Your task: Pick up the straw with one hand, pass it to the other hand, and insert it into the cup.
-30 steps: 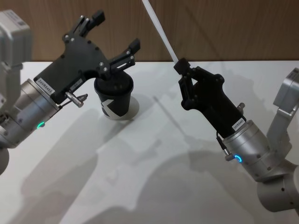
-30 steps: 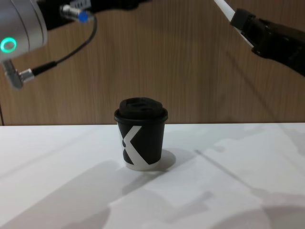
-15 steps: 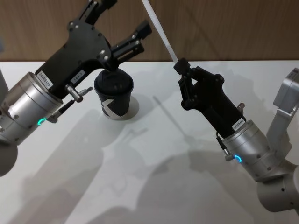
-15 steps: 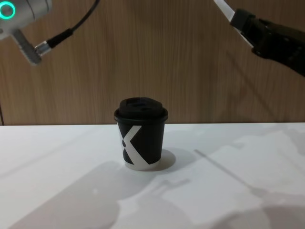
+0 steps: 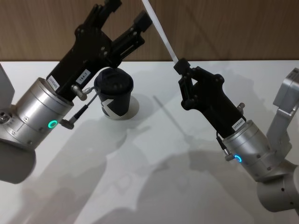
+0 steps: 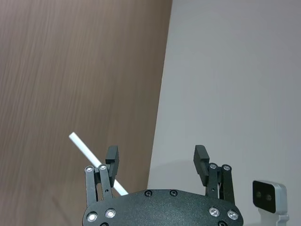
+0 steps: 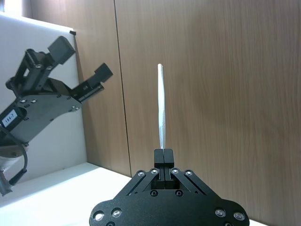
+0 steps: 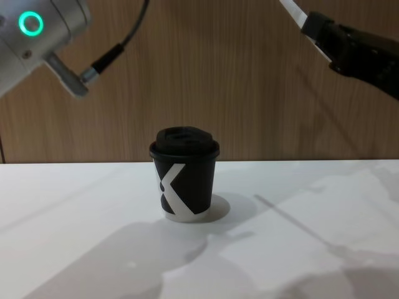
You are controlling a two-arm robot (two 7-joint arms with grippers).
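A thick silver-grey cylindrical left arm with a glowing green ring (image 5: 50, 124) comes in from the left, a thin dark cable with a metal plug (image 5: 81, 109) hanging under it. Its long black left gripper (image 5: 127, 14) is raised above and behind the cup, against the wall, with its two fingers spread wide and nothing between them. In the left wrist view the straw runs just behind one of those fingers without being clamped.

The small black paper cup with a white X-like mark and a black plastic lid (image 5: 114, 95) stands upright on the matte white table (image 5: 140, 186), left of centre and near the back edge.

Right of the cup, well above the table, the long, thin, slightly translucent white straw (image 5: 159, 30) slants up and to the left. Its lower end is pinched in the black right gripper (image 5: 181, 65), whose fingers are closed tight on it. This gripper sits on a silver-grey arm with a blue ring (image 5: 238, 158), reaching in from the lower right.

The table is smooth and carries soft grey shadows of both arms. Behind it runs a brown wood-grain panel wall (image 8: 237, 81) with vertical seams.
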